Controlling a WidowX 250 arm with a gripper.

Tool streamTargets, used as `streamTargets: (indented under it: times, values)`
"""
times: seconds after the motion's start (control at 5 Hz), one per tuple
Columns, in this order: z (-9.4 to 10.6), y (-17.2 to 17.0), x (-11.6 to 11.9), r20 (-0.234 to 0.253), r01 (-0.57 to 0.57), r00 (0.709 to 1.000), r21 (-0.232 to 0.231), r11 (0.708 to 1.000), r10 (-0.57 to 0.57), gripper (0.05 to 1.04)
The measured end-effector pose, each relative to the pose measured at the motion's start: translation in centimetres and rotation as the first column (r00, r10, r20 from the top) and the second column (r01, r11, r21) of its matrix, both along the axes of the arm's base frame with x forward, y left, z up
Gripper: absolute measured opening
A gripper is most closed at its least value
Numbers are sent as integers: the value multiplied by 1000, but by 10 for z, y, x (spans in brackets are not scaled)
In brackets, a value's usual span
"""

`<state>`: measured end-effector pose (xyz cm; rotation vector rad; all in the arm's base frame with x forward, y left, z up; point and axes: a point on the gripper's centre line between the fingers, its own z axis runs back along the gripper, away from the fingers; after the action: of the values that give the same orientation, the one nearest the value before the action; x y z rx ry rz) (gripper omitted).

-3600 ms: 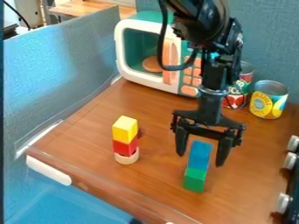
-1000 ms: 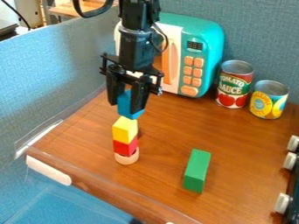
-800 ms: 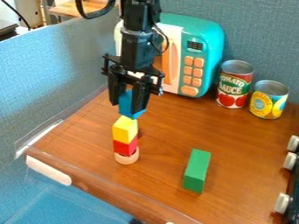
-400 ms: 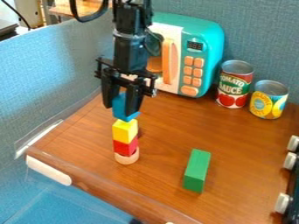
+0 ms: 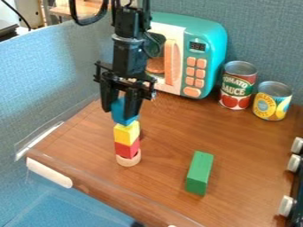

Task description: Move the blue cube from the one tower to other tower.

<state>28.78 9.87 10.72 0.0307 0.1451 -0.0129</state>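
The black gripper (image 5: 119,112) hangs over the left tower, its fingers closed around the blue cube (image 5: 122,113). Directly beneath the cube is the yellow block (image 5: 126,133); whether the two touch I cannot tell. Yellow sits on a red block (image 5: 127,149), which stands on a pale round wooden piece (image 5: 128,161). To the right, the green block (image 5: 199,173) of the other tower stands with nothing on top.
Behind the arm stands a teal and white toy microwave (image 5: 206,44). At the back right are a tomato sauce can (image 5: 238,86) and a yellow-labelled can (image 5: 273,101). Stove knobs (image 5: 287,205) line the right edge, and a grey-blue partition (image 5: 53,75) rises at the left.
The blue cube was lifted off the green block and carried left in the gripper. Most recently, gripper and cube have shifted slightly left and down toward the yellow block.
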Motion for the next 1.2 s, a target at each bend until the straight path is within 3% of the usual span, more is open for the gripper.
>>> streamTargets:
  times: [0.6,0.8,1.0,1.2]
  values:
    - [-11,-1,1,-29,-33,999,-8,999,33,569]
    - [-12,0,2,-34,-48,998,-8,999,48,649]
    - [-12,-1,2,-43,-74,996,-12,997,73,928]
    - [-10,-2,4,-33,-86,996,-18,996,86,1007]
